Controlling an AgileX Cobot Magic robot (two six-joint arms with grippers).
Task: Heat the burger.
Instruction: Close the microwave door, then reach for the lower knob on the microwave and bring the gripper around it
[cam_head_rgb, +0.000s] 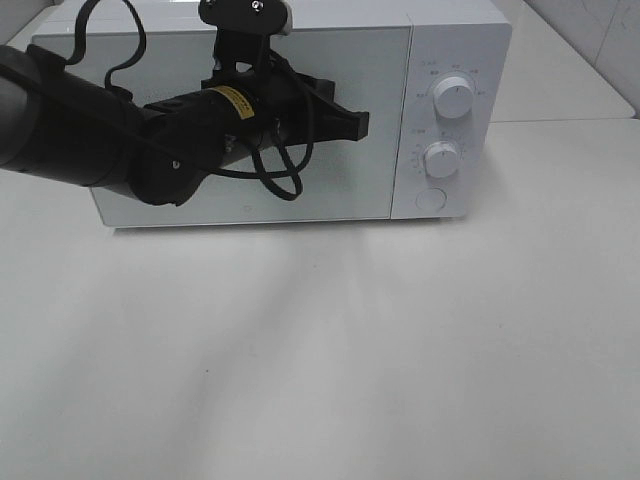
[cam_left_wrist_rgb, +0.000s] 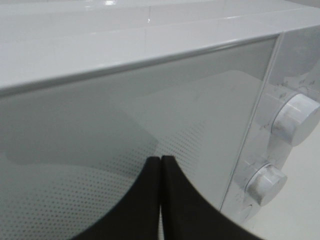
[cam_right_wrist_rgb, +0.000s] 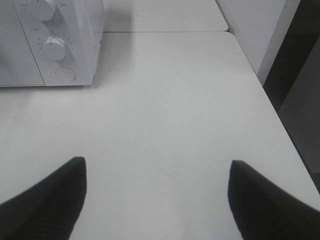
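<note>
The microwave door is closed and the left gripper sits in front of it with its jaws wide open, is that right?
Not quite. The left gripper is shut, its jaws pressed together, as the left wrist view shows. It does sit in front of the closed microwave door.

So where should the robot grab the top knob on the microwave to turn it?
Probably its round rim, a finger on each side, coming straight at the microwave from the front. The top knob sticks out from the control panel like a short drum, so its sides are the only parts to pinch.
</note>
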